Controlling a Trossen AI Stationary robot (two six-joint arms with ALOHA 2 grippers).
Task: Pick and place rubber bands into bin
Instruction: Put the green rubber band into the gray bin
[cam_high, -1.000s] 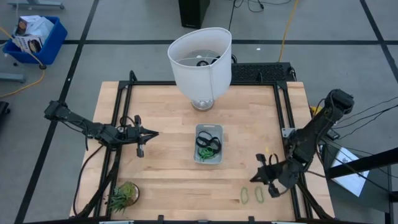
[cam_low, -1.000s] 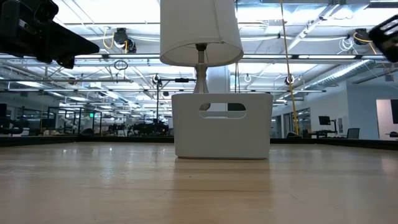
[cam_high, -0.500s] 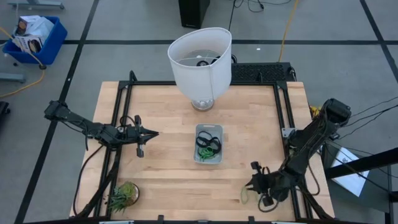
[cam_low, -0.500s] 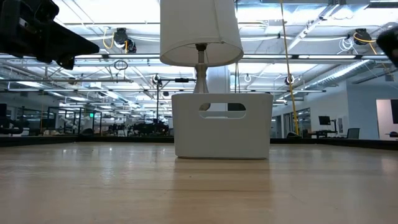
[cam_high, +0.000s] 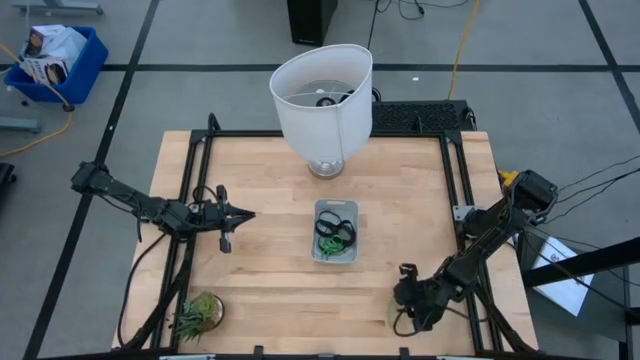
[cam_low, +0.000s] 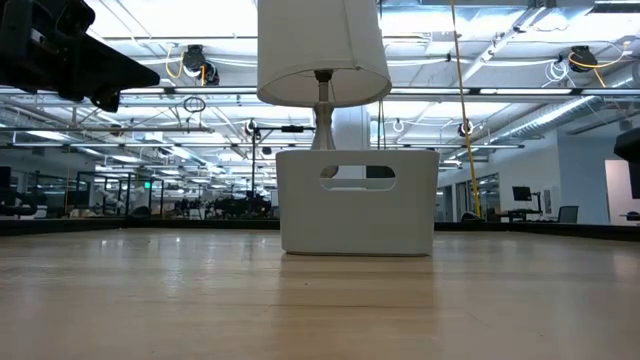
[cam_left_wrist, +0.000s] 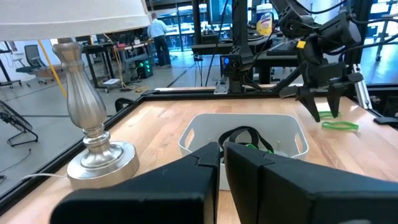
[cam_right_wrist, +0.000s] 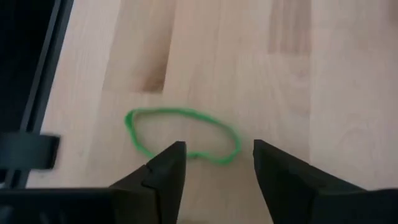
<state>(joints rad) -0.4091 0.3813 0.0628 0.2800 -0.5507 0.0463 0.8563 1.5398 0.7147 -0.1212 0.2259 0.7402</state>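
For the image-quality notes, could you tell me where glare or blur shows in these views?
Low view: bright ceiling lights wash out the top above the lampshade. Right wrist view: the near fingers are soft, the green rubber band clearer. High view: evenly lit.

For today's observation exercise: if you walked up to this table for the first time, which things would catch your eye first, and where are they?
The tall white lamp at the table's far edge stands out first. In front of it, mid-table, sits the small bin already holding several rubber bands. Near the front right corner, the right gripper hangs open right over a loose green band on the wood, while the left gripper waits on the left side.
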